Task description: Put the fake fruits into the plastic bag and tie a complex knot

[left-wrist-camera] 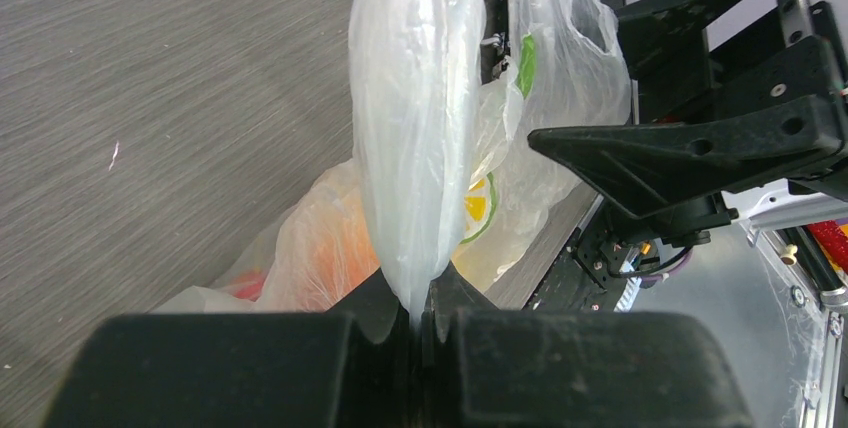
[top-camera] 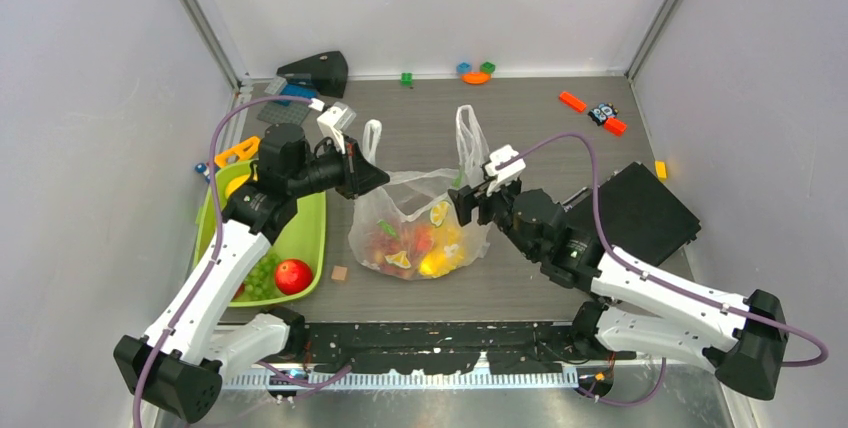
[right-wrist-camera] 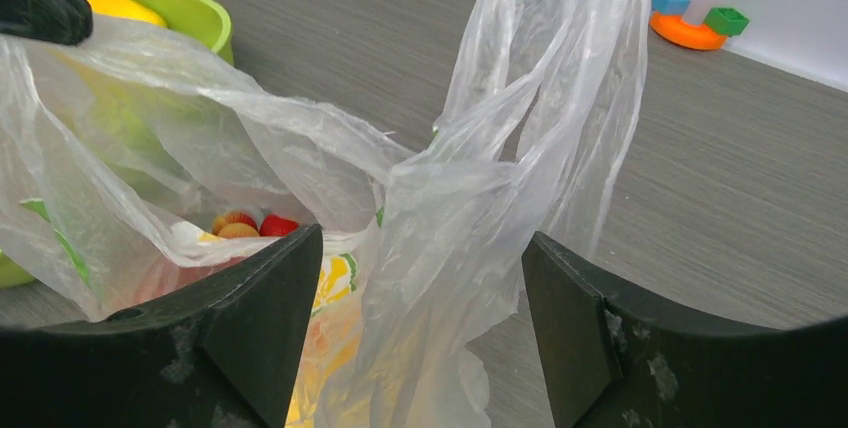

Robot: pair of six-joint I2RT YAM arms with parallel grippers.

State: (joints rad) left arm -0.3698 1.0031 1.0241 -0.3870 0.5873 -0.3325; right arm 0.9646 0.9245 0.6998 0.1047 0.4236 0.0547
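left pincer (left-wrist-camera: 415,320) is clamping the 11 o'clock handle of the plastic bag (left-wrist-camera: 410,148); right pincer (right-wrist-camera: 420,268), apart around the other handle, is risking it slipping free.

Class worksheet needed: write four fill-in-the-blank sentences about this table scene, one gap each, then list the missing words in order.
1. The left claw is ____ on one handle of the bag.
2. The right claw stands ____, with the bag's other handle between its fingers.
3. The red apple lies in the ____ tray.
4. Seen from above, the tray sits to the ____ of the bag.

Missing words: shut; open; green; left
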